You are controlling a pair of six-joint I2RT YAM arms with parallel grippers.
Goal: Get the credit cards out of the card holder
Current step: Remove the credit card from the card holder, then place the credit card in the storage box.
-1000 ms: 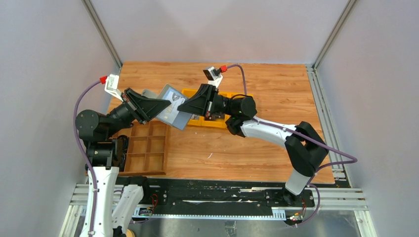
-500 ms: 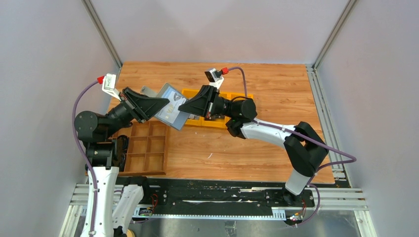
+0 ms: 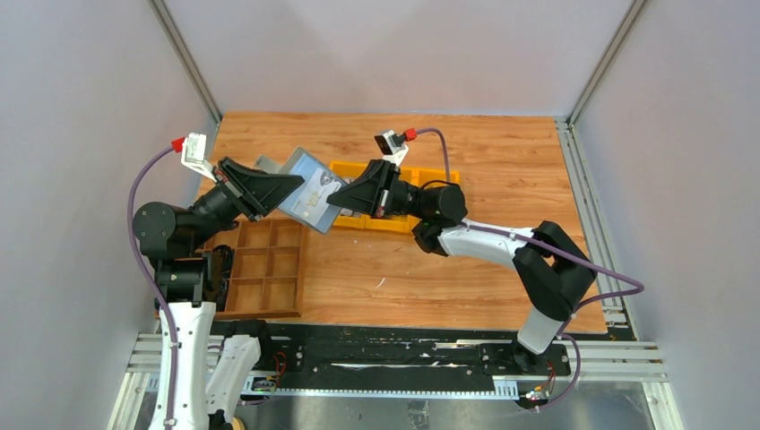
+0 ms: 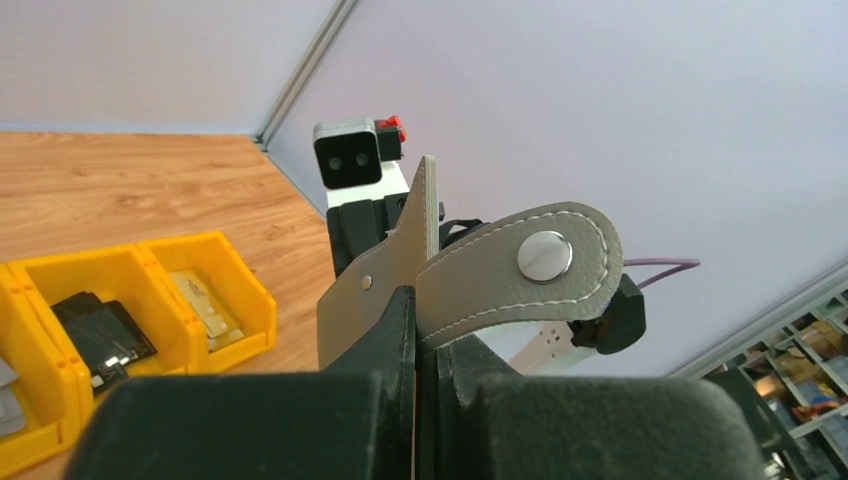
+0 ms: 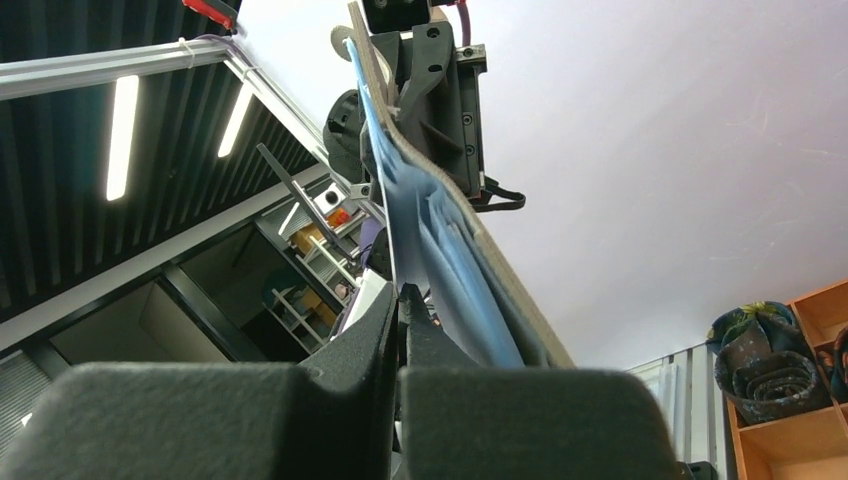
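The grey-blue card holder (image 3: 307,195) hangs open and tilted above the table between both arms. My left gripper (image 3: 289,186) is shut on its left edge. In the left wrist view its jaws (image 4: 415,300) pinch the holder (image 4: 390,275) beside the closing tab (image 4: 520,270). My right gripper (image 3: 334,191) is shut on a thin light card (image 5: 378,190) that sticks out of the holder's blue inner pockets (image 5: 445,240). Its fingertips (image 5: 402,296) meet on the card's edge. A marked light grey face (image 3: 315,197) shows on the holder's inner side.
A row of yellow bins (image 3: 408,224) lies under the right wrist. In the left wrist view one bin (image 4: 235,275) holds light cards and another a black blocky item (image 4: 100,335). A brown wooden compartment tray (image 3: 267,269) sits at the near left.
My left gripper has drawn the holder a little to the left and up. My right gripper has stayed shut at the holder's right edge and shifted slightly.
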